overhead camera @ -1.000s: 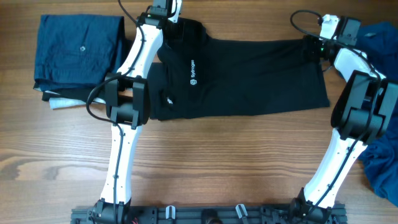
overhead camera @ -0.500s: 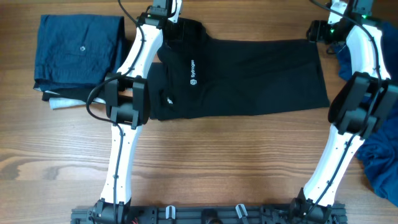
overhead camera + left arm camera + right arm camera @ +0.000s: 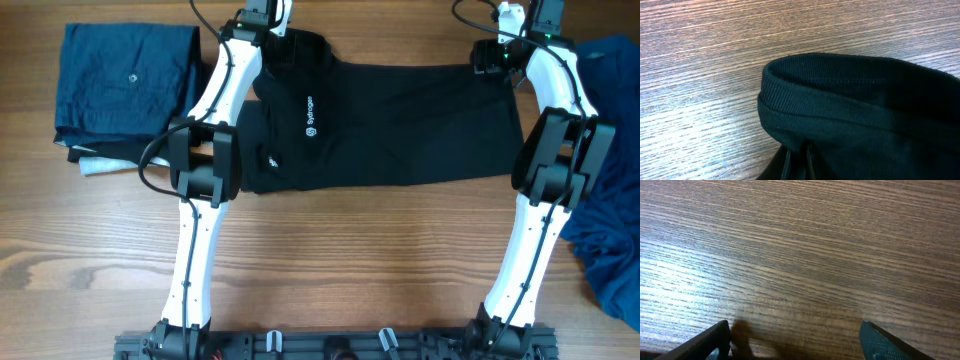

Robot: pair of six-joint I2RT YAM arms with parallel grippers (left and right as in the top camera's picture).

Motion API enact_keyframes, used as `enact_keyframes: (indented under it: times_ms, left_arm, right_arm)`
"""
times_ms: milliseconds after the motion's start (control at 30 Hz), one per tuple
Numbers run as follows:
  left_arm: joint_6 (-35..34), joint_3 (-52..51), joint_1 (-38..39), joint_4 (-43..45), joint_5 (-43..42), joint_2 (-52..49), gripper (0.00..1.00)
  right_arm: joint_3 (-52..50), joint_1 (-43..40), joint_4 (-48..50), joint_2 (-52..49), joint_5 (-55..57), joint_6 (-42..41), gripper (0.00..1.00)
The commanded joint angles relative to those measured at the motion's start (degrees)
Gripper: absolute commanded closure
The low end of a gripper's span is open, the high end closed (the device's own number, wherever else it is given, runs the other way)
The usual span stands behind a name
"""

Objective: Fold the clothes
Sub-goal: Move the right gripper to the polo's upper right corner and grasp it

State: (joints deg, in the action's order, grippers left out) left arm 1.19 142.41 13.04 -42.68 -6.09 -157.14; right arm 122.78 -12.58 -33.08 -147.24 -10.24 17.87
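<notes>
— Tools first: what are the two doing?

— Left tool point(image 3: 797, 161) is clenched on the black shirt point(image 3: 400, 120) just below its collar point(image 3: 840, 85), at the shirt's far left corner. Right tool point(image 3: 795, 332) is released. Its fingers are spread wide over bare wood near the shirt's far right corner, and it holds nothing.

— And the scene, biggest things first?

— Wooden table point(image 3: 400, 250) fills the overhead view. The black shirt lies flat across its middle, collar to the left and hem to the right. It is shaped as a long rectangle, with the sleeves seemingly tucked in. A crumpled blue heap point(image 3: 610, 260) sits at the table's right edge, beside the right arm. A folded blue garment point(image 3: 125, 75) lies neatly at the far left. A small white logo point(image 3: 310, 115) faces up near the collar.

— How far along is the folding?

— Partway, I judge. One blue garment looks finished. The shirt appears folded lengthwise but not yet crosswise. With one far corner gripped and the other tool open at the opposite corner, the next fold seems about to start. The blue heap is not yet folded.
</notes>
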Motion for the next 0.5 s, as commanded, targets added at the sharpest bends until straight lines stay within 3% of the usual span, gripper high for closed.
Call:
enact_keyframes:
  times_ms: [0, 267, 467]
  left_arm:
    - [-0.37, -0.85, 0.31, -1.73, 0.17, -2.67, 0.89]
    - [-0.37, -0.85, 0.31, -1.73, 0.15, -2.67, 0.89]
    - [-0.37, -0.85, 0.31, -1.75, 0.15, -2.67, 0.89]
  right_arm:
    - [-0.42, -1.01, -3.02, -2.56, 0.74, -4.85, 0.18]
    - [-0.39, -3.06, -9.57, -2.56, -2.14, -5.84, 0.19]
    - [2.82, -4.72, -10.27, -2.54, -10.75, -6.62, 0.18]
